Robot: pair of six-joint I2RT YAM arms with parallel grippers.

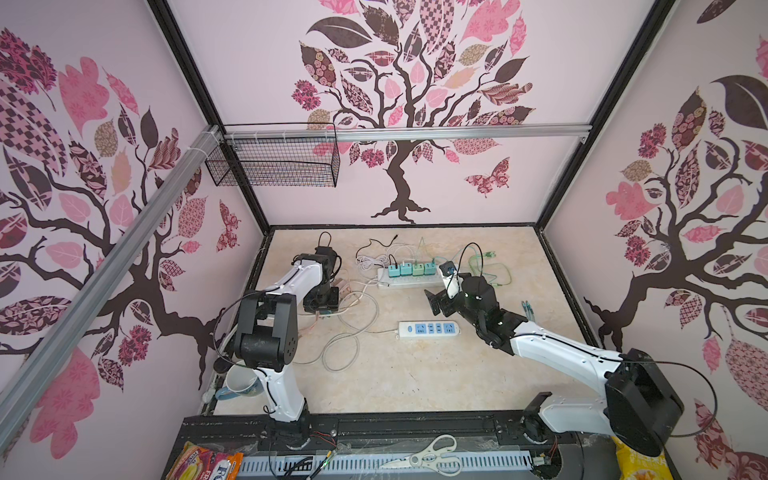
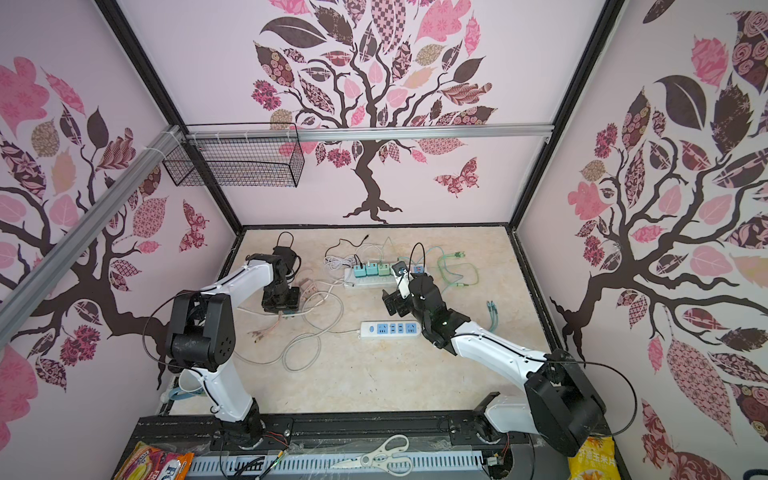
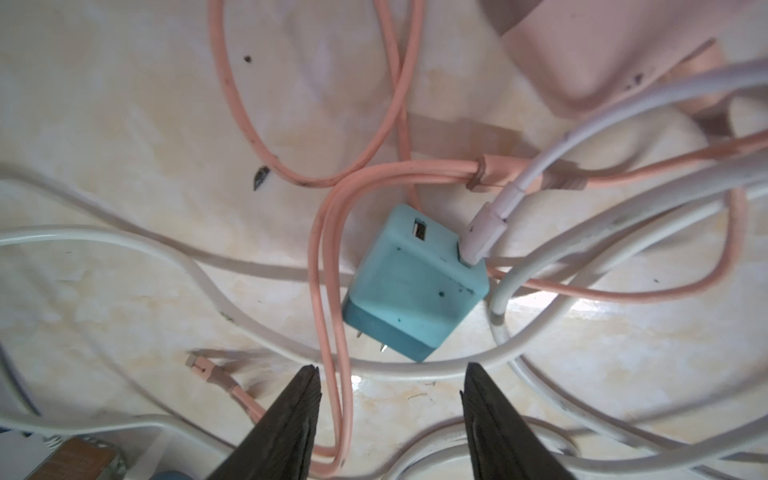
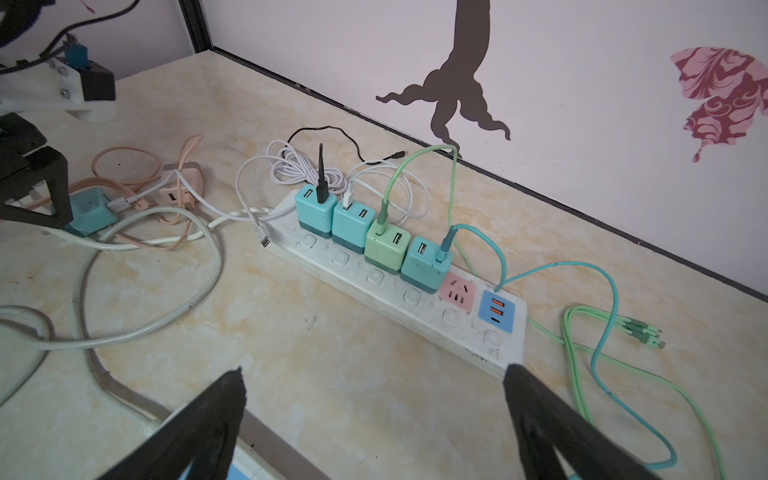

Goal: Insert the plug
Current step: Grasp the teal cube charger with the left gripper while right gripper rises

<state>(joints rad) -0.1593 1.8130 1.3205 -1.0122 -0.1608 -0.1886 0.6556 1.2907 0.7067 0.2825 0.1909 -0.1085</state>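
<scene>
Left fingers (image 3: 286, 419) hang apart, empty, just short of the teal plug (image 3: 415, 282), lying on the surface (image 3: 124, 124) with prongs (image 3: 384, 347) toward them; right fingers (image 4: 199, 424), spread wide, hover by the power strip (image 4: 390, 291).

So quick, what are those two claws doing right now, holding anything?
Left gripper: open, holding nothing, pointed at the loose blue charger on the table.
Right gripper: open wide, holding nothing.

Pink tree-patterned walls (image 1: 457, 199), marbled beige tabletop (image 1: 415, 374), black wire basket (image 1: 282, 166).
</scene>
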